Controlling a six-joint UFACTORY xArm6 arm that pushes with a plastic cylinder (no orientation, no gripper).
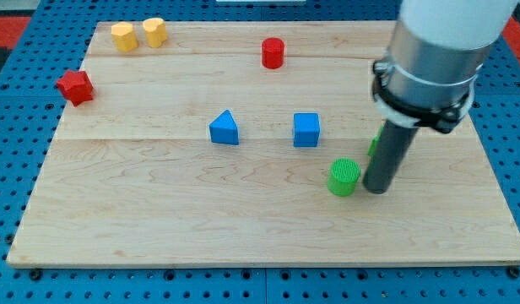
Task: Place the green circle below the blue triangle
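The green circle [344, 176] is a short green cylinder on the wooden board [159, 219], at the view's right of centre. The blue triangle [224, 128] lies near the board's middle, to the upper left of the green circle. My tip [376, 189] rests on the board just to the right of the green circle, touching or almost touching its side. The rod and the arm's grey body rise above it toward the view's top right.
A blue cube [306, 129] sits right of the blue triangle. A red cylinder [273, 52] is at the top centre. Two yellow blocks [122, 36] [154, 31] are at the top left. A red star-like block [75, 86] is at the left edge. A second green block [374, 144] is partly hidden behind the rod.
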